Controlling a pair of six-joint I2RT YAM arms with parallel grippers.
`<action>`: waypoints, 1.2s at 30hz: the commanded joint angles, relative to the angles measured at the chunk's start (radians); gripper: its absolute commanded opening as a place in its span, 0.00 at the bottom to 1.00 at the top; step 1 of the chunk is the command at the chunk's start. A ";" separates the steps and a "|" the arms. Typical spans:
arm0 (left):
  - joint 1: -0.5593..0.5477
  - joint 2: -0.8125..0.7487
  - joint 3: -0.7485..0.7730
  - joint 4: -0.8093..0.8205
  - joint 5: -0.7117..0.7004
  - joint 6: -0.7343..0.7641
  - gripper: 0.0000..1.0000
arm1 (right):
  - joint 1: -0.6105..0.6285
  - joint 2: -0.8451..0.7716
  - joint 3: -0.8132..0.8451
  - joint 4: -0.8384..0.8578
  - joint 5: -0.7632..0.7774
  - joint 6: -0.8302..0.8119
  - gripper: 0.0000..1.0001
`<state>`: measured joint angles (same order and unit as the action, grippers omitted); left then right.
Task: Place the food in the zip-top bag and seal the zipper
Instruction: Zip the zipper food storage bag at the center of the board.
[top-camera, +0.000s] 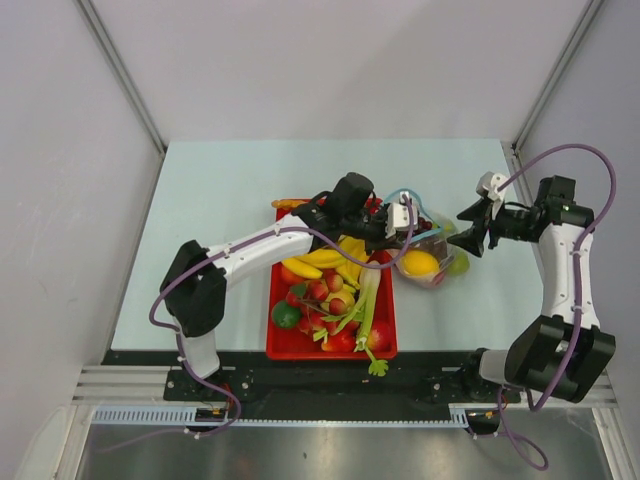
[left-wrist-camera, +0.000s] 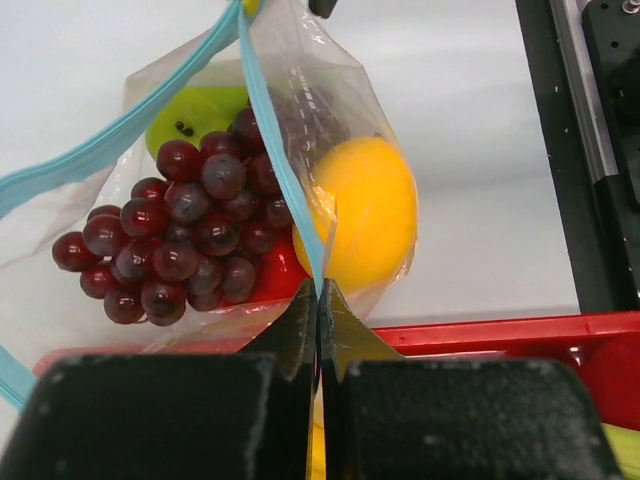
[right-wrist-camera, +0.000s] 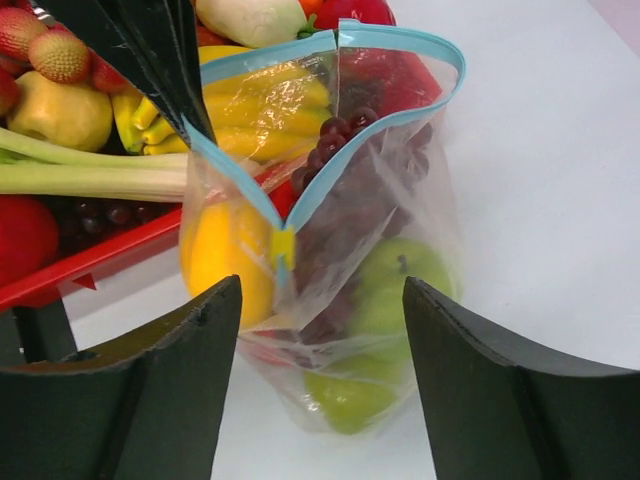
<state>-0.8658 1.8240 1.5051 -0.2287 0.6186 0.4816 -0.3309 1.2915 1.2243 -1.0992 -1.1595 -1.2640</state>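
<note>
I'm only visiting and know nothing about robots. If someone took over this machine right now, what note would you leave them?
Left gripper: shut on the zipper, holding the bag up by its mouth, just right of the tray.
Right gripper: open, pointed at the bag, gripping nothing.
Done: lemon, grapes and pear are in the bag.
Left: more food lies in the tray; the bag's mouth gapes, so the zipper is not sealed.
</note>
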 joint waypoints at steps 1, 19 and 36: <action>-0.002 -0.034 0.026 -0.006 0.036 0.031 0.00 | 0.035 0.011 -0.011 0.075 0.001 -0.046 0.68; 0.004 0.017 0.109 -0.027 0.052 -0.011 0.00 | 0.024 -0.055 -0.123 0.082 0.026 -0.120 0.18; -0.038 0.052 0.342 -0.047 0.013 0.023 0.51 | 0.013 -0.132 -0.123 0.084 0.003 -0.080 0.00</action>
<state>-0.8711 1.9018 1.8137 -0.3275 0.6144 0.4618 -0.3164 1.1797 1.0939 -1.0210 -1.1076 -1.3243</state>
